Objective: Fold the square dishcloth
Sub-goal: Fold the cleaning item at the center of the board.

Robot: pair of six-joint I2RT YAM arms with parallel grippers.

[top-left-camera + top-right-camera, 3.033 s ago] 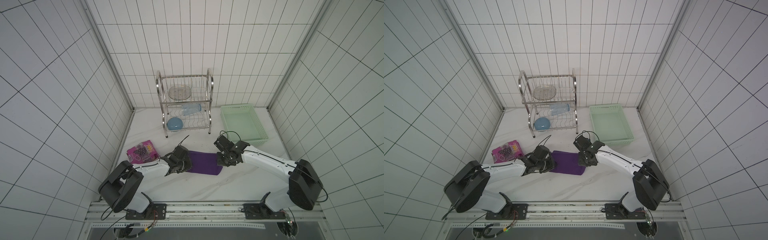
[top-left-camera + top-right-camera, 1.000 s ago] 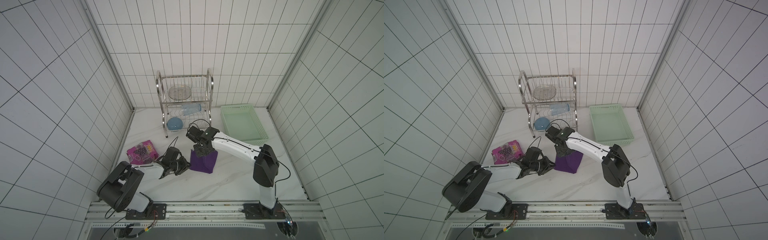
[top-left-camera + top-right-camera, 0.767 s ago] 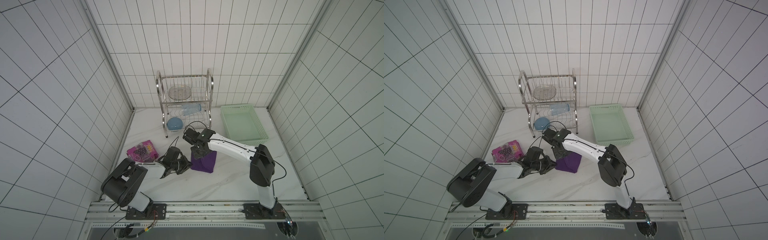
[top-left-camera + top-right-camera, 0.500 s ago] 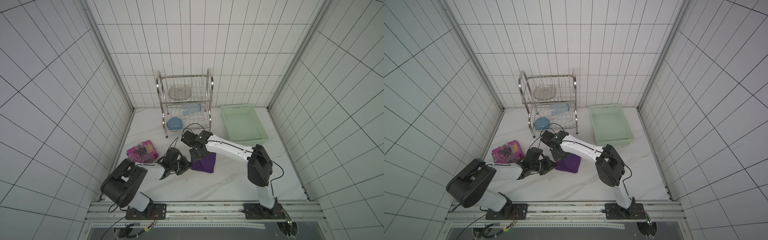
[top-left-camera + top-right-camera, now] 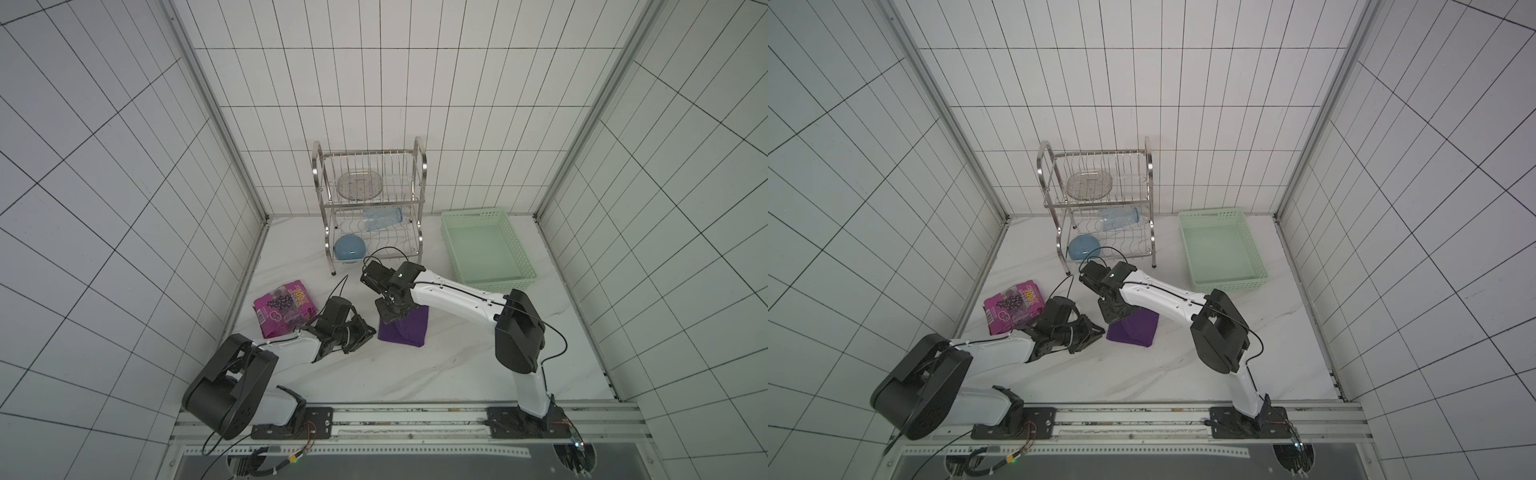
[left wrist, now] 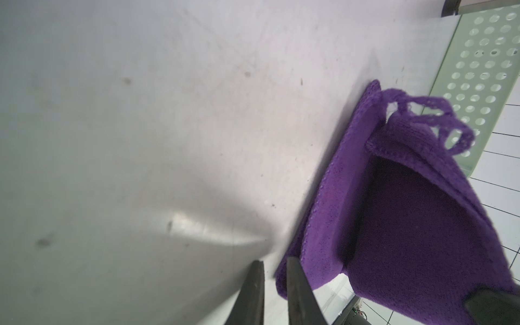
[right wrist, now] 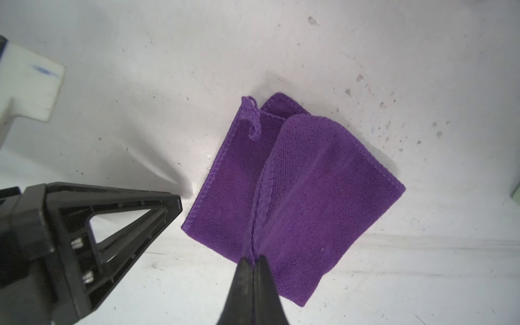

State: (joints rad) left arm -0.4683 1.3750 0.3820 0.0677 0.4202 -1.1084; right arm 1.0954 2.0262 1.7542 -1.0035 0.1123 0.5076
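The square dishcloth (image 5: 409, 332), deep purple, nubbly and hemmed, with a thin loop (image 7: 251, 118) at one corner, is laid half folded on the white marble table (image 5: 415, 374), left of its middle. One raised flap's hem is pinched by the right gripper (image 7: 254, 260), whose arm is bent down over it. The left gripper (image 6: 275, 263) is held low beside the cloth's corner, jaws narrowly parted and empty.
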